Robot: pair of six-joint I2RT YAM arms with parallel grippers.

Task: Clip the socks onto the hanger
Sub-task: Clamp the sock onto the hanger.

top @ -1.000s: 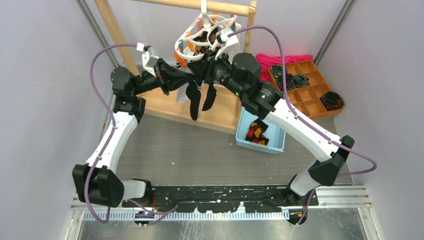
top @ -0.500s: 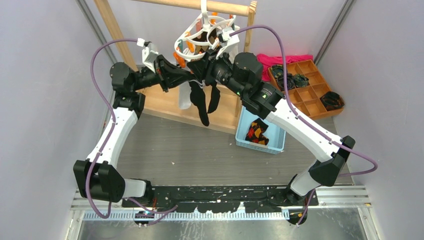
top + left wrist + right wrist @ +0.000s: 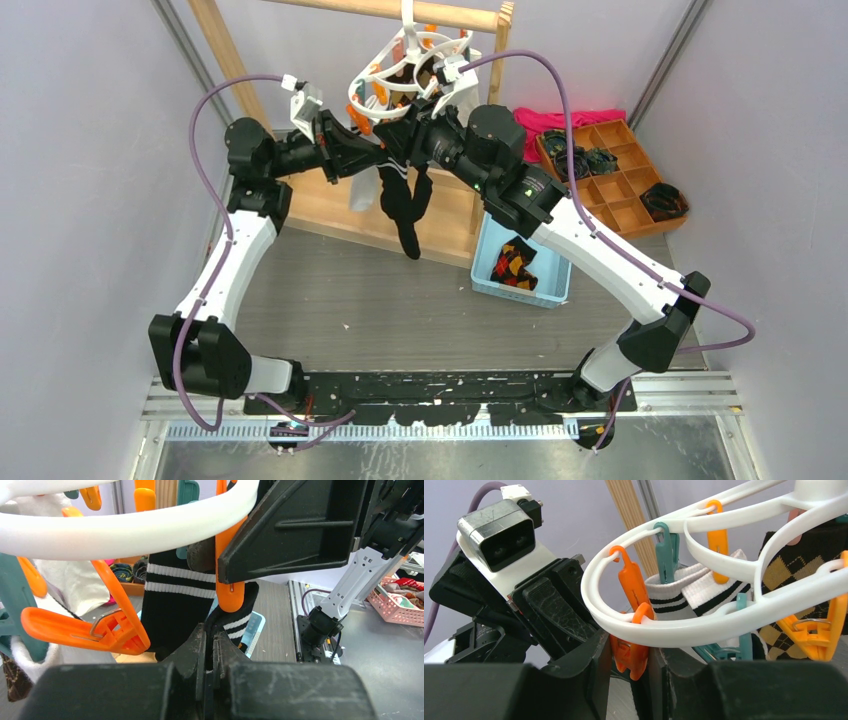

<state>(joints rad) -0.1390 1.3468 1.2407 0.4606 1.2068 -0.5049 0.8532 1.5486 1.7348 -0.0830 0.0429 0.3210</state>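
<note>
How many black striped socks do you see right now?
2. One sock hangs with its cuff up by the hanger ring; the other sock sits lower, beside the orange clip. More may be hidden.

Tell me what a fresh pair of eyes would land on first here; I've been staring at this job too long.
Both arms meet under the white hanger at the top centre of the overhead view, where the black socks dangle from the closed left gripper. Right beside it, the right gripper pinches an orange clip hanging on the hanger's ring.
</note>
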